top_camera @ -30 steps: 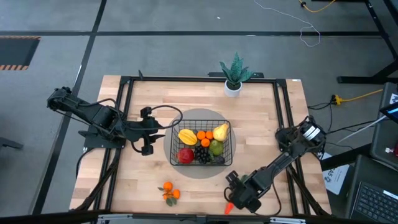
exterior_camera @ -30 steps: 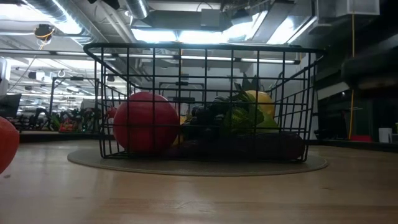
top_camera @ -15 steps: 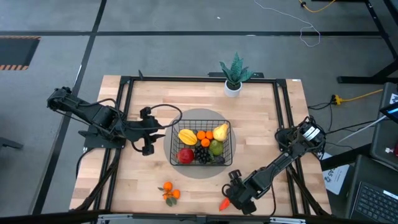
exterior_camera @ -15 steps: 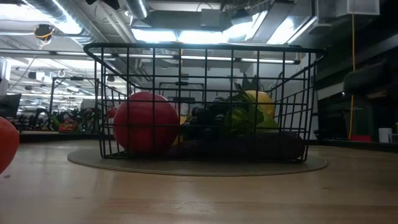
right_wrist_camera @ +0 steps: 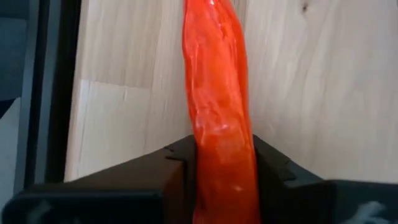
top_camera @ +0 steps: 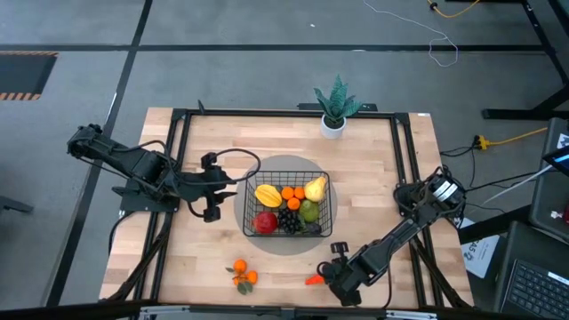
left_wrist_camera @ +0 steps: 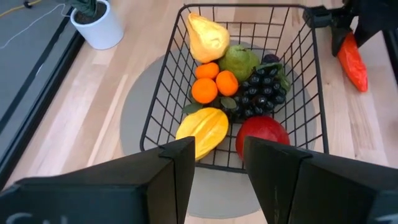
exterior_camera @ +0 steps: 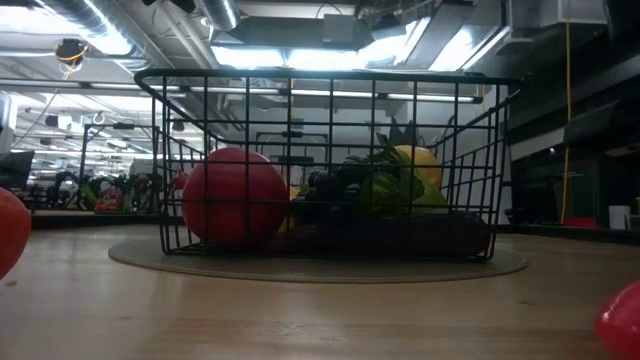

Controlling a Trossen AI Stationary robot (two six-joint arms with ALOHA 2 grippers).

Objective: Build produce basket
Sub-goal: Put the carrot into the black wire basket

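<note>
Now carrot (right_wrist_camera: 219, 106) btwn right gripper (right_wrist_camera: 221, 163) fingers.

Your high view looks straight down on the desk (top_camera: 373, 191); the low view faces level across it. Both share the basket (top_camera: 286, 206), which your left wrist view sees close.

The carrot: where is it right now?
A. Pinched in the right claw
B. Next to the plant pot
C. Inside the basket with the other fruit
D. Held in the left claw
A: the right claw is shut on the orange carrot over the table's front edge, outside the basket, while the left claw waits open beside the basket.
</note>
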